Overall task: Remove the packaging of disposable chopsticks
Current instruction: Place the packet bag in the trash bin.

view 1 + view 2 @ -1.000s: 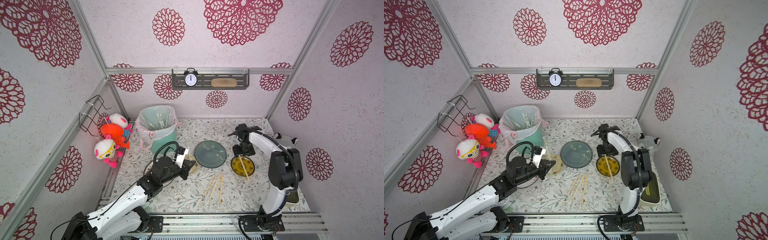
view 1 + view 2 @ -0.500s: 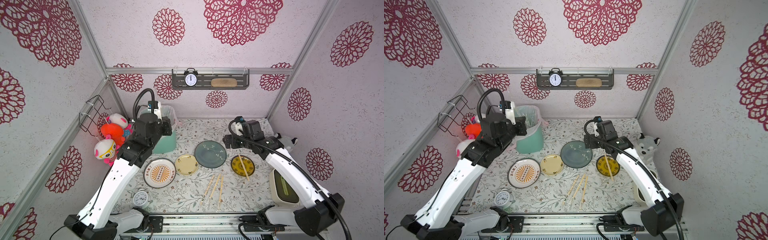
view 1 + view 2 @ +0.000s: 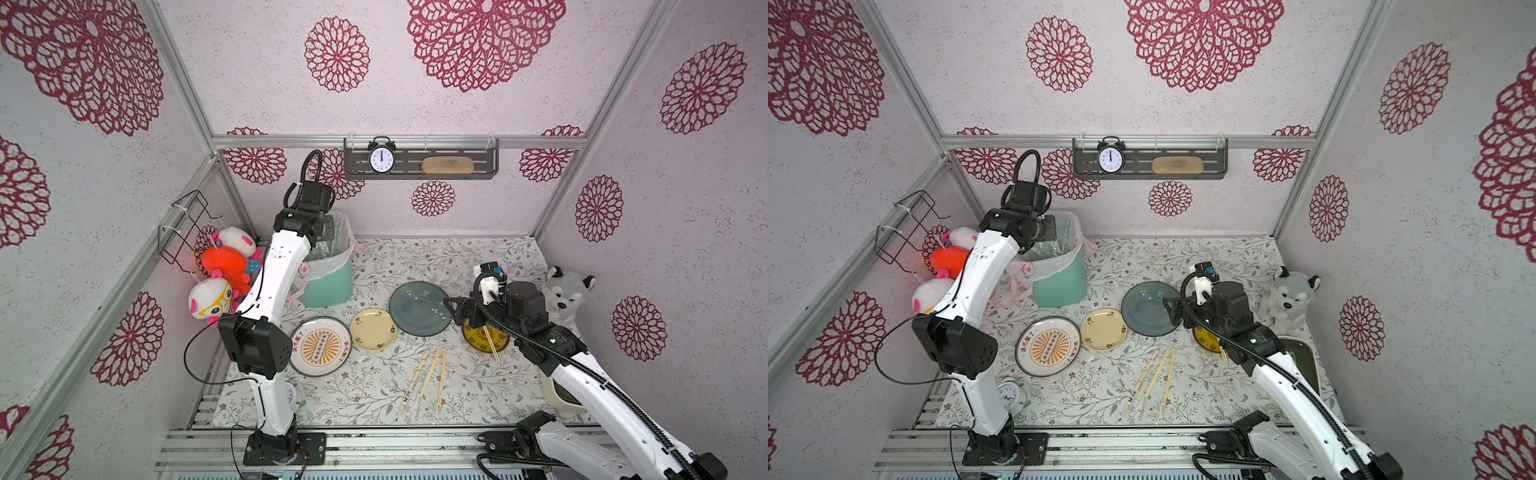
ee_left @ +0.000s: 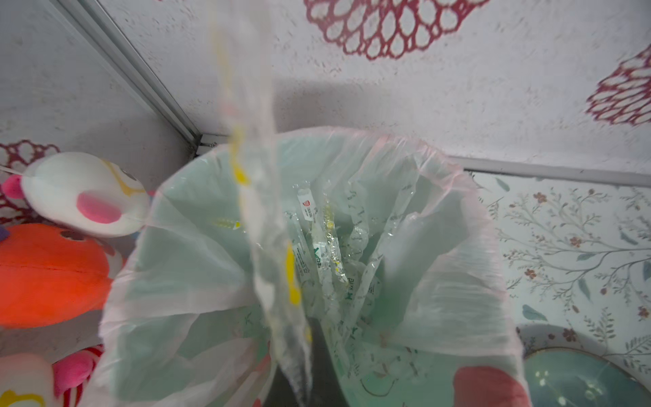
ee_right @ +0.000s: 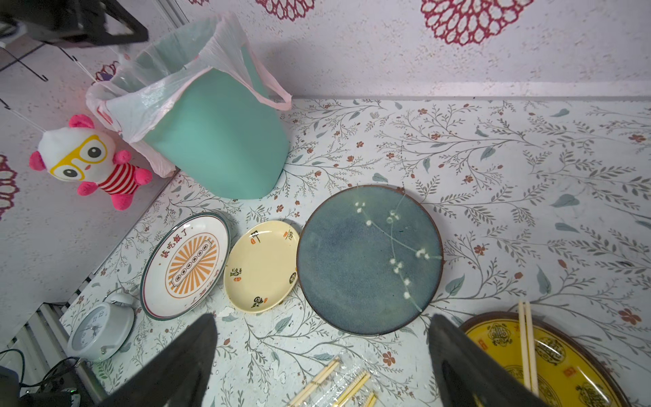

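In the left wrist view my left gripper [image 4: 303, 356] is shut on a clear sleeve of packaging [image 4: 259, 229], which hangs over the mouth of the lined green bin [image 4: 458, 246]. Several empty sleeves [image 4: 324, 246] lie inside the bin. In both top views the left gripper [image 3: 328, 226] is over the bin [image 3: 328, 286]. My right gripper [image 5: 322, 320] stands open and empty above the table, between the blue plate and the yellow plate [image 5: 563, 366]. A bare pair of disposable chopsticks [image 5: 527, 345] rests on that yellow plate [image 3: 471, 338]. Three pairs still in clear sleeves [image 3: 428, 380] lie near the front.
A blue plate [image 3: 419, 307], a cream plate [image 3: 372, 329] and a white plate with an orange pattern [image 3: 320, 345] sit in a row. A small alarm clock [image 3: 1009, 395] stands front left. Plush toys [image 3: 226, 266] hang on the left wall; a husky plush [image 3: 567, 293] sits at the right.
My left arm has risen from beside the cream plate and swung over the bin with the sleeve. My right arm has drawn back from the yellow plate and its jaws stand wider.
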Robot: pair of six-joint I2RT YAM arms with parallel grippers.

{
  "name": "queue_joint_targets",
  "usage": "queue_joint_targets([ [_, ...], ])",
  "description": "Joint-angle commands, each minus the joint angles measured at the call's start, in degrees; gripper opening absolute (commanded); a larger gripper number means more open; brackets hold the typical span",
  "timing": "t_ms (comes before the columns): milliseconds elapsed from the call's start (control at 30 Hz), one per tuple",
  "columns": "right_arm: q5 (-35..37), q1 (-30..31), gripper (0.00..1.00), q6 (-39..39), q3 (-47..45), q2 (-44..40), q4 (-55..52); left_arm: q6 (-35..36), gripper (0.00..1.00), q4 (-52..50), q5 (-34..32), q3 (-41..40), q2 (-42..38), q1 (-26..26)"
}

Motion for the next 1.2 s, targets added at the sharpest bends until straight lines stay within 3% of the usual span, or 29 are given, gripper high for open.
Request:
queue_joint_targets([
  [0, 0.9, 0.3, 0.95, -0.1, -0.4, -2.1, 3.7, 0.8, 0.0, -6.5, 0.1, 5.1, 3.5, 0.4],
  [100, -0.2, 0.3, 0.95, 0.3, -0.8, -1.9, 4.0, 1.3, 0.12, -9.6, -1.6, 9.6, 7.0, 0.9],
  [133, -0.5, 0.3, 0.95, 0.4, -1.1, -2.1, 4.0, 1.4, 0.23, -10.3, -1.4, 10.2, 7.7, 1.1],
  [200, -0.2, 0.4, 0.95, 0.4, -1.4, -2.6, 4.1, 2.0, 0.57, -10.6, -1.6, 10.1, 7.9, 1.1],
  [267, 0.5, 0.4, 0.95, 0.4, -1.6, -3.1, 3.9, 2.3, 0.84, -9.4, -1.3, 9.2, 6.7, 0.8],
  [333, 0.8, 0.3, 0.95, 0.5, -1.4, -3.4, 3.5, 2.9, 1.0, -8.0, -4.0, 7.8, 4.6, -0.1],
  [567, 0.0, 0.3, 0.95, 0.7, -1.5, -3.3, 3.7, 2.3, 0.98, -7.6, -7.7, 7.0, -0.9, -1.6],
  [733, 1.3, 0.3, 0.99, 1.4, -2.3, -2.6, 4.3, 2.0, 1.0, -4.0, -9.6, 1.5, -7.1, -3.5],
  [900, -0.2, 0.4, 0.99, 3.5, -5.3, -3.7, 5.9, 2.6, 0.98, 11.3, -13.5, -18.6, -22.9, -13.6],
  [1000, -0.3, 0.7, 0.99, 6.5, -7.8, -4.0, 6.2, 0.8, 0.98, 22.1, -3.4, -31.5, -33.7, -17.5],
  [1067, 0.8, 2.5, 0.99, 8.4, -9.4, -3.7, 5.8, -1.0, 0.98, 26.9, -1.0, -39.4, -39.9, -21.0],
  [1167, 8.6, 9.2, 0.99, 10.6, -12.4, -2.3, 4.9, -3.9, 0.98, 33.8, 5.6, -51.5, -47.2, -26.0],
])
